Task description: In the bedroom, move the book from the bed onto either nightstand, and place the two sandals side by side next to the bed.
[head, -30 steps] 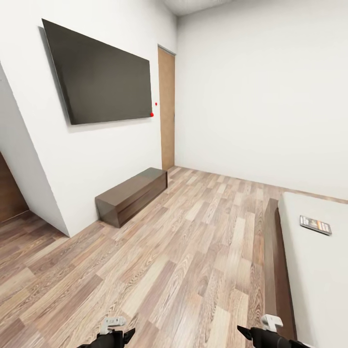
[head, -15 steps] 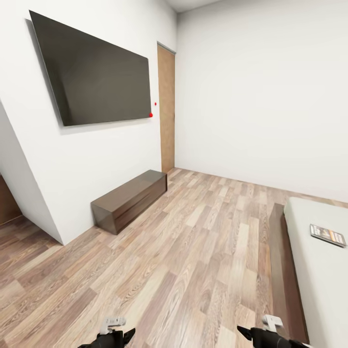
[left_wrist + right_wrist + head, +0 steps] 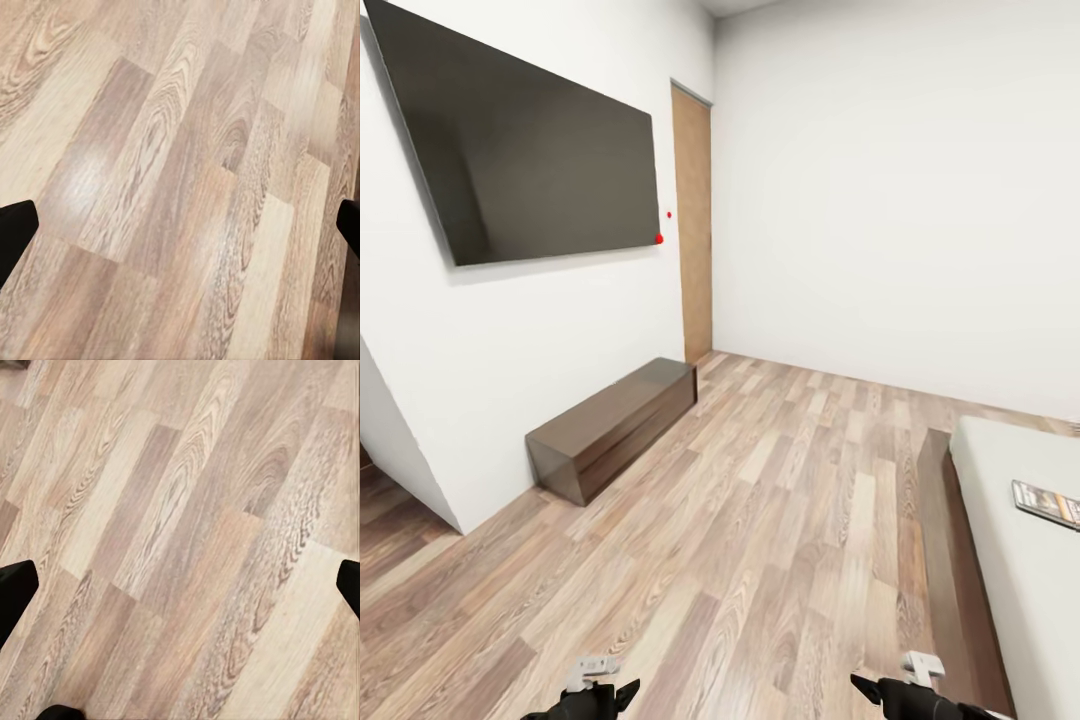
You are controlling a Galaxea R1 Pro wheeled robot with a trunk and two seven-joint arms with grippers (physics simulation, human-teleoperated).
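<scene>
While the bedroom's wood-plank floor (image 3: 780, 520) is faced from the head view, the small dark paperback book (image 3: 1048, 503) is seen lying flat on the pale grey-white mattress of the low dark-framed bed (image 3: 1010, 470), near its foot. Both the left gripper (image 3: 592, 690) and the right gripper (image 3: 912, 688) are held low, jaws spread wide and empty over bare planks, presumably kept ready for a later pickup.

The book (image 3: 1048, 503) lies on the bed (image 3: 1010, 560) near its foot edge. The TV bench (image 3: 610, 427) stands against the left wall, under the television (image 3: 525, 160), with a door (image 3: 693, 225) behind it.
</scene>
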